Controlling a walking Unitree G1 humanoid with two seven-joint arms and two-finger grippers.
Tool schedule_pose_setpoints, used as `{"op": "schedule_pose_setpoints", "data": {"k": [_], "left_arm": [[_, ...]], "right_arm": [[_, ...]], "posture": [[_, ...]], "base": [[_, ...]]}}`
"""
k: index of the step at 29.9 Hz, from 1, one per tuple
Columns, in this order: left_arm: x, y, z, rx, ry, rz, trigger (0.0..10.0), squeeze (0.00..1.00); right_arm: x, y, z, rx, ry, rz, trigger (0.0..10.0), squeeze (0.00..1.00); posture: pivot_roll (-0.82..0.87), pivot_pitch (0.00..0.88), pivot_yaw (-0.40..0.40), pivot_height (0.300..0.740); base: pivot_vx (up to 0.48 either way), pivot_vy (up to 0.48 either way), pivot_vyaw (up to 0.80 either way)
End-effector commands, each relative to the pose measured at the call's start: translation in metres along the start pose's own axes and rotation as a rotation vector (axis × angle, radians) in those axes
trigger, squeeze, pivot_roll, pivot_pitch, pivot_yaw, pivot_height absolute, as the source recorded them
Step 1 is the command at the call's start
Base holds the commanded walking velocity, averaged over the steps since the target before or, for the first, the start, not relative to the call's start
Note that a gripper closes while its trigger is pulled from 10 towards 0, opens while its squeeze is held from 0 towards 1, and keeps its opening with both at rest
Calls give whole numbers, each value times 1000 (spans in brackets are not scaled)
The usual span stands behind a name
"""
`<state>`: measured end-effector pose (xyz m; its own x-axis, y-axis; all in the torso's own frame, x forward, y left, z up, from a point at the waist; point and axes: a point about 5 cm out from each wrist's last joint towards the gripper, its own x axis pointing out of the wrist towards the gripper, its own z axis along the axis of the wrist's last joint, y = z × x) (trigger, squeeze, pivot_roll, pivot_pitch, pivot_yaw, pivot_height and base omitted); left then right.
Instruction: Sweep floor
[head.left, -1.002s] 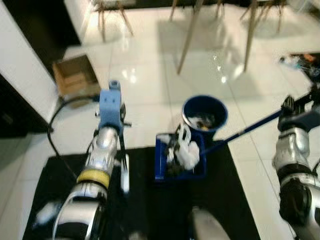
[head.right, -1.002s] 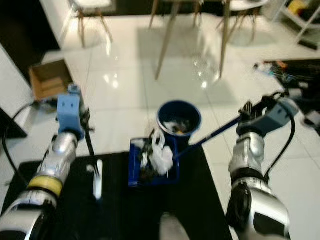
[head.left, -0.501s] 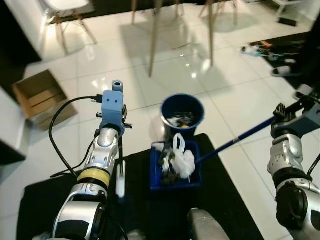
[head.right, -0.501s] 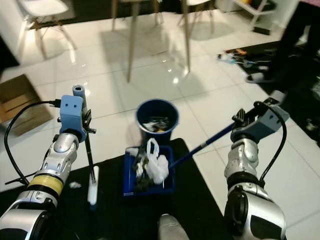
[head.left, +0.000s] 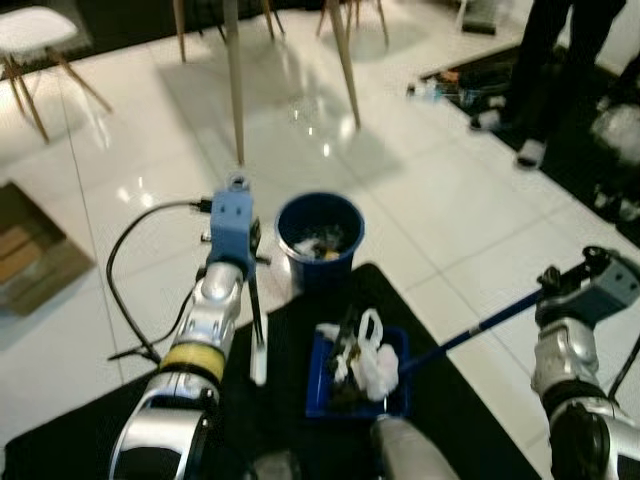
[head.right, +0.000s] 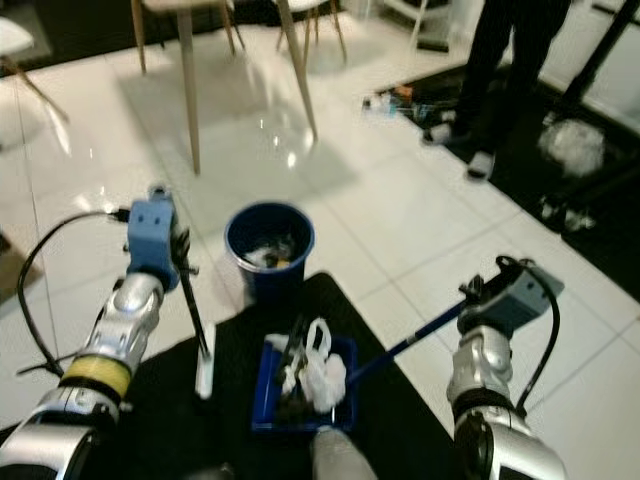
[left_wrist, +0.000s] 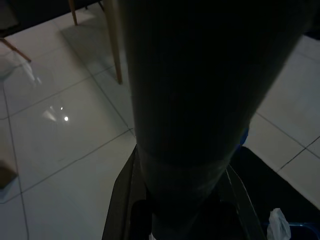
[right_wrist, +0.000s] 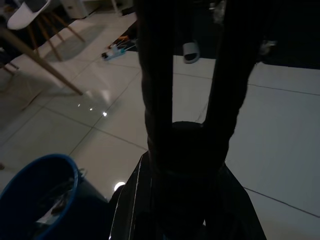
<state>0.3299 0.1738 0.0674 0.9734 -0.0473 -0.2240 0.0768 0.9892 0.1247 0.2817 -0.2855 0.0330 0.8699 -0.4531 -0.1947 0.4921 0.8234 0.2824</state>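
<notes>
White glossy tile floor (head.left: 150, 260), black mat (head.left: 90, 440) under my feet, chair legs up ahead. My whole head view has swung since a second ago: the cardboard box has slid off to the left edge and a person's legs (head.left: 545, 70) now stand at far right. That is my camera turning, not things moving.

Left eye: blue bin (head.left: 320, 235) on the tile at the mat's edge, rubbish inside. Blue dustpan (head.left: 358, 375) sits on the mat, loaded with a white bag and scraps, still nearer me than the bin. Left gripper (head.left: 240, 255) holds the broom (head.left: 257, 340) upright, head resting on the mat.

Right eye: right gripper (head.right: 480, 305) carries the dustpan's long blue handle (head.right: 410, 340). Load not yet tipped.

Left wrist: dark, a thick shaft close before the lens; fingers appear clamped round the broom.

Right wrist: both black fingers (right_wrist: 155, 90) run down either side of the handle, pinching it; bin rim (right_wrist: 40, 172) below.

My read: sweeping looks done here; emptying the pan into the bin remains.
</notes>
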Motion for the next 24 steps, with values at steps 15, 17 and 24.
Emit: {"op": "schedule_pose_setpoints", "data": {"k": [15, 17, 24], "left_arm": [[2, -2, 14, -37, -64, 14, 10000, 0], [2, -1, 15, -23, -58, 7, 10000, 0], [2, 1, 13, -5, -51, 4, 10000, 0]], "right_arm": [[23, 19, 51, 68, -146, 79, 10000, 0], [28, 27, 61, 83, -158, 98, 10000, 0], [40, 48, 91, 113, -189, 147, 10000, 0]], "posture": [[9, 5, 18, 740], [9, 4, 18, 740], [6, 0, 21, 740]], "base": [[100, 0, 0], [431, 0, 0], [447, 0, 0]]}}
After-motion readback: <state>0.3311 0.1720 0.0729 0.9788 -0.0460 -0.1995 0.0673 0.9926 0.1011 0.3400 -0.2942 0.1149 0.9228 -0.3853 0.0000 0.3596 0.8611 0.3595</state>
